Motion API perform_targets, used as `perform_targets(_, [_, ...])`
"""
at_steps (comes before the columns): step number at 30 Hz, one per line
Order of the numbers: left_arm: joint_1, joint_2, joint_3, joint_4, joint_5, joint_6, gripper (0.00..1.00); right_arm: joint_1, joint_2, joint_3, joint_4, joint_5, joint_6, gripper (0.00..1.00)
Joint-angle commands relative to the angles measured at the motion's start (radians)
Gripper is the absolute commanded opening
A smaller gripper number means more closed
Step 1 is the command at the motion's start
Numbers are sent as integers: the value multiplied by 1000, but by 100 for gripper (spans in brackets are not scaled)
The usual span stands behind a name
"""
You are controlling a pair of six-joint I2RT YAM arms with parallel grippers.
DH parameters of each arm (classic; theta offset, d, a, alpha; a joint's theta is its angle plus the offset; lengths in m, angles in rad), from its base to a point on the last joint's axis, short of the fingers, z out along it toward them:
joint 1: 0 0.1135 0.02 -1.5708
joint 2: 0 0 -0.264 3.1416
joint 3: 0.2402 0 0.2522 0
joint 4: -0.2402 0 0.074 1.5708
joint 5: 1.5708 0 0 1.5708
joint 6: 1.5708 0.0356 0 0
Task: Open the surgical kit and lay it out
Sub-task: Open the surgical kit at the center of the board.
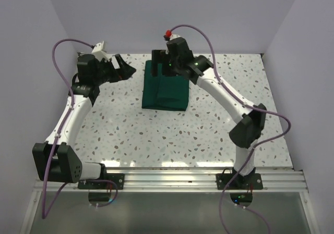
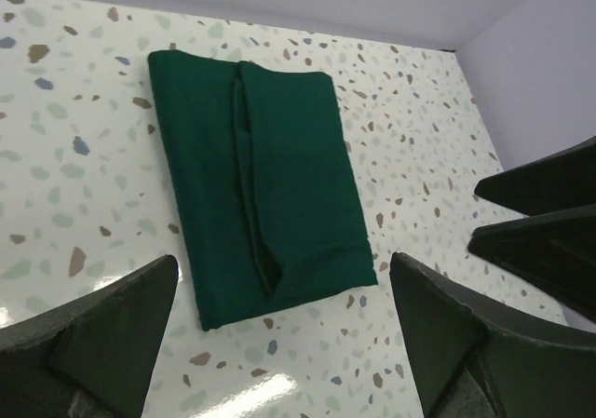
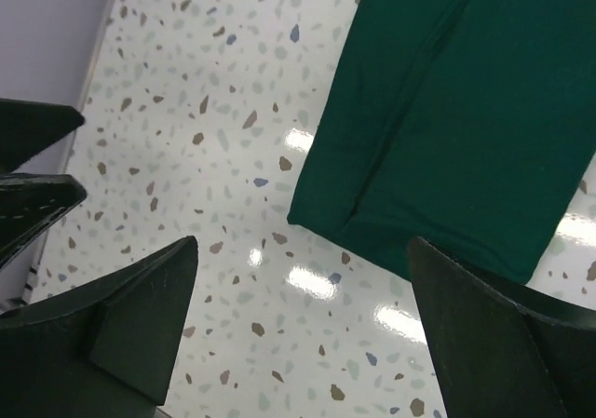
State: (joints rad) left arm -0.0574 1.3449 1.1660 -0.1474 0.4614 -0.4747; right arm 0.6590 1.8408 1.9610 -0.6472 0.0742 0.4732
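Observation:
The surgical kit (image 1: 165, 87) is a folded dark green cloth bundle lying flat at the back middle of the table. It also shows in the left wrist view (image 2: 261, 195) and the right wrist view (image 3: 456, 120), with a fold seam along its length. No steel tray or instruments show. My left gripper (image 1: 124, 67) is open and empty, hovering left of the bundle; in its own view (image 2: 284, 343) the bundle's near edge lies just ahead. My right gripper (image 1: 163, 62) is open and empty over the bundle's far end; in its own view (image 3: 303, 334) a bundle corner lies ahead.
The speckled white tabletop (image 1: 130, 130) is boxed in by pale walls at the left, back and right. The right gripper's dark fingers (image 2: 540, 218) show at the right of the left wrist view. The left gripper's fingers (image 3: 33, 171) show at the left of the right wrist view.

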Motion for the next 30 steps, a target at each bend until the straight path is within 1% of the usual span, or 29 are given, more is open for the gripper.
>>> perform_targets(1, [-2,-14,44,-90,-128,48,100,19,174,185,-201,62,-25,98])
perform_targets(2, [-2,-7,52,-112,-130,62,100,21,222,226,-238,68,-22,98])
perform_targets(3, [-2,-6,52,-125,-125,86,100,22,260,310,-253,56,-24,98])
perform_targets(4, [-2,-10,46,-132,-124,88,100,24,340,352,-265,46,-30,98])
perform_targets(5, [-2,-15,40,-133,-125,88,100,28,377,393,-290,44,-33,98])
perform_targets(6, [-4,-24,26,-138,-125,90,100,30,411,471,-302,42,-36,98])
perform_targets(7, [-2,-29,18,-144,-125,90,100,28,479,507,-316,39,-36,98])
perform_targets(8, [-2,-36,9,-142,-124,88,100,30,506,557,-330,38,-33,97])
perform_targets(9, [-2,-47,-8,-142,-128,87,100,30,532,570,-333,42,-33,97])
perform_targets(13, [-2,-62,-16,-170,-142,105,100,30,592,544,-321,61,-4,95])
perform_targets(15, [-2,-66,-14,-195,-158,117,100,31,623,524,-327,56,5,90])
perform_targets(18, [-2,-79,-34,-192,-161,123,100,36,670,529,-356,53,5,87])
perform_targets(25, [-2,-73,-52,-190,-159,142,100,74,680,464,-364,64,-21,79])
perform_targets(27, [-2,-69,-54,-187,-156,142,100,82,689,449,-367,67,-22,74])
perform_targets(28, [-2,-67,-54,-188,-156,142,100,86,692,447,-371,67,-24,67])
perform_targets(29, [-2,-64,-54,-187,-153,142,100,88,696,449,-374,67,-25,62])
perform_targets(30, [-2,-62,-54,-184,-149,142,100,88,702,450,-376,71,-27,55])
